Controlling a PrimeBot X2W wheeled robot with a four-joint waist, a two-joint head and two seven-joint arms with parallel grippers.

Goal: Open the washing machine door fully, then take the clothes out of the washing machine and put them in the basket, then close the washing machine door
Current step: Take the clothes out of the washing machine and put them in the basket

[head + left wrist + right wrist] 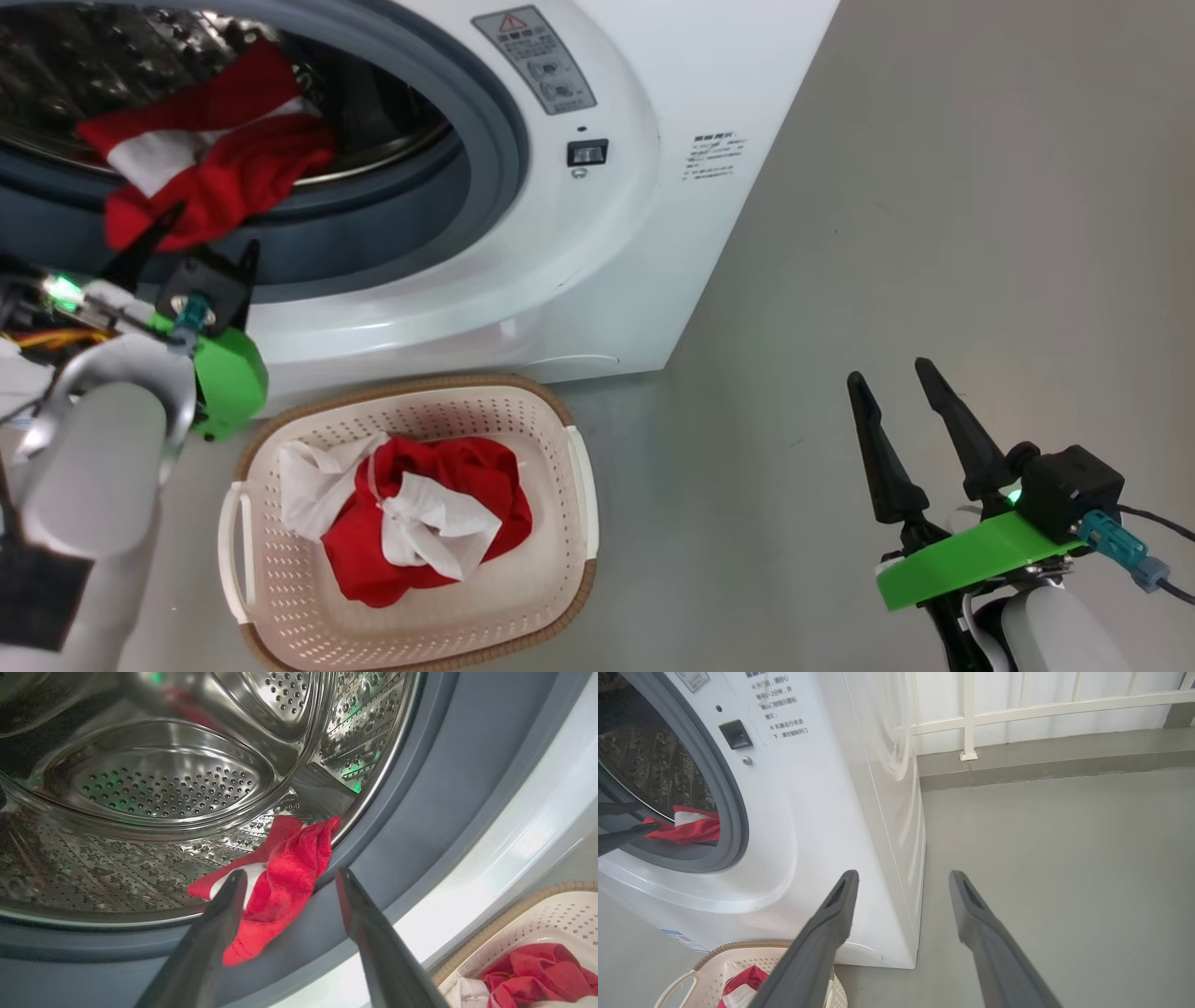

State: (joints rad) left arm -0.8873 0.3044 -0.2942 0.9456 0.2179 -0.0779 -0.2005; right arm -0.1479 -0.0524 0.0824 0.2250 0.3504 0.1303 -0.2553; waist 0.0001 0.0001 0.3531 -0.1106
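The white washing machine [597, 224] stands with its mouth uncovered; its door is out of view. One of the red and white clothes [210, 159] hangs from the steel drum [140, 779] over the grey-blue rubber ring [420, 812]. My left gripper [215, 229] is open at the mouth's lower edge, its fingertips just short of that garment [299, 849], and the left gripper [290, 872] holds nothing. More red and white clothes [411, 518] lie in the cream basket [579, 467] on the floor in front of the machine. My right gripper [889, 371] hangs open and empty over the floor to the right.
Grey floor [934, 233] stretches to the right of the machine. A white railing [971, 714] and a low kerb run along the far side. The basket [738, 952] sits close against the machine's front [808, 812].
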